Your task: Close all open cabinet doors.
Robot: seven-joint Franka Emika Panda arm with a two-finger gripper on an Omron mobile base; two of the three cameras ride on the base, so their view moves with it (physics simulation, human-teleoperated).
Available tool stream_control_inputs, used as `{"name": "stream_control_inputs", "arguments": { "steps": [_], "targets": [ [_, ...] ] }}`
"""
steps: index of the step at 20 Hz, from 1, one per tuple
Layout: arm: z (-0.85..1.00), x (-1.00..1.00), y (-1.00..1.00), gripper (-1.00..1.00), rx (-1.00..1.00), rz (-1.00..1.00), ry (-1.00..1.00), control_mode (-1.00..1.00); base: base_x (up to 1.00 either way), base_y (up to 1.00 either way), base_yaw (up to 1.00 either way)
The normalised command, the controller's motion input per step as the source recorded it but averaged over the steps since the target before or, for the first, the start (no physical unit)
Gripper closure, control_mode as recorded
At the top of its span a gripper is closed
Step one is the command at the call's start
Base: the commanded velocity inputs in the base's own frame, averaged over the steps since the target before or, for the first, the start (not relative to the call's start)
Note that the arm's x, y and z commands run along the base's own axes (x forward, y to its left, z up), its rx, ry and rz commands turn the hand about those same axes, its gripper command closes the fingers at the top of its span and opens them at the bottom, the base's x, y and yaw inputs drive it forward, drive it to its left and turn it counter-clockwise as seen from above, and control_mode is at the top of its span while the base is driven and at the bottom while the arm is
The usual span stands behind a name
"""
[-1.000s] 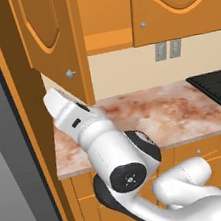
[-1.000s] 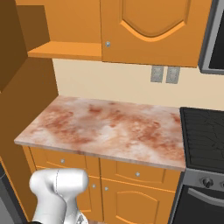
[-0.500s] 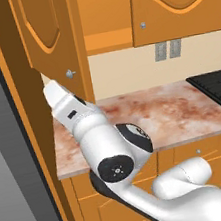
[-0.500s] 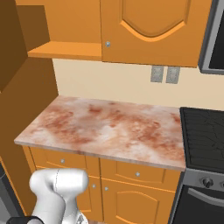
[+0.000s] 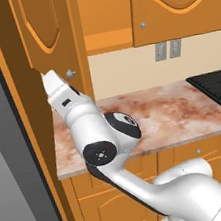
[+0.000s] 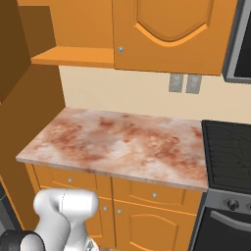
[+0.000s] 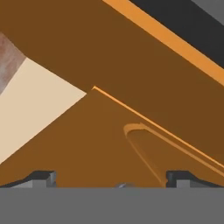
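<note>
In the left base view, the open door (image 5: 44,32) stands swung out from the cabinet at the upper left, its face toward the camera, with the knob (image 5: 70,74) near its lower right corner. The arm reaches up to the lower edge of this door, just beside the knob. The closed door (image 5: 178,0) is at the upper right, above the table (image 5: 184,113).

In the right base view, the shelf (image 6: 73,56) of the open cabinet is bare at the upper left, and the closed door (image 6: 171,34) is beside it. The stove (image 6: 228,157) is at the right.

In the hand view, the jaws (image 7: 111,179) stand wide apart and hold nothing. The open door (image 7: 87,148) lies very close before them, with its raised panel.
</note>
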Motion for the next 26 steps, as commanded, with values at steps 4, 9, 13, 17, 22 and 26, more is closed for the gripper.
{"name": "stream_control_inputs", "arguments": {
  "steps": [4, 9, 13, 17, 22, 26],
  "targets": [
    [0.0, 0.4, 0.0, -1.0, 0.06, -0.02, 0.0, -1.0, 0.0, 0.0, 0.0],
    [0.0, 0.31, -0.05, -1.0, 0.05, 0.0, 0.0, -1.0, 0.0, 0.0, 0.0],
    [0.0, 0.23, -0.17, -1.0, 0.04, 0.0, 0.0, -1.0, 0.0, 0.0, 0.0],
    [0.0, 0.2, -0.31, -1.0, 0.04, -0.01, 0.0, -1.0, 0.0, 0.0, 0.0],
    [0.01, 0.22, -0.4, -1.0, 0.04, -0.02, 0.0, -1.0, 0.0, 0.0, 0.0],
    [0.03, 0.2, -0.46, -1.0, 0.03, -0.01, 0.0, -1.0, 0.0, 0.0, 0.0]
  ]
}}
